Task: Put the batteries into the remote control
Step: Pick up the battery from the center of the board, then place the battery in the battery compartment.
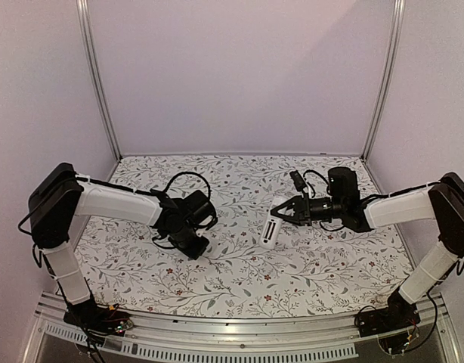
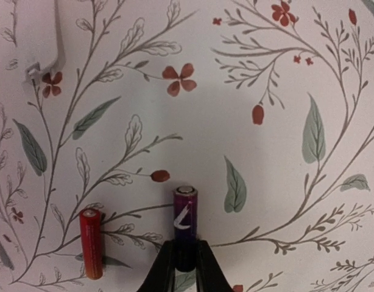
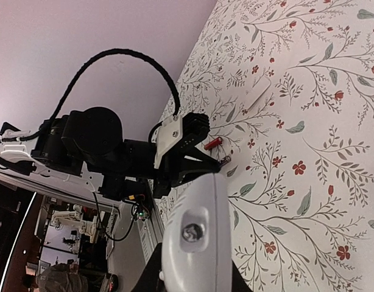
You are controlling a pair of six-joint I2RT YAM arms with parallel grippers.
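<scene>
My left gripper (image 2: 186, 263) is shut on the lower end of the black battery (image 2: 185, 214), which has a purple tint, a white mark and a metal cap pointing away from me. It lies on or just above the floral mat. The red battery (image 2: 91, 242) lies parallel to its left, untouched. From above, the left gripper (image 1: 196, 246) points down at the mat left of centre. My right gripper (image 1: 286, 213) is shut on the white remote control (image 1: 270, 229), held tilted above the mat. In the right wrist view the remote control (image 3: 196, 234) fills the foreground, with both batteries (image 3: 214, 145) beyond it.
A loose white plastic cover (image 2: 36, 35) lies on the mat beyond the batteries, also seen as a pale strip (image 3: 259, 94) from the right wrist. The left arm (image 3: 108, 152) with its black cable loop stands opposite the remote. Metal posts and walls enclose the mat.
</scene>
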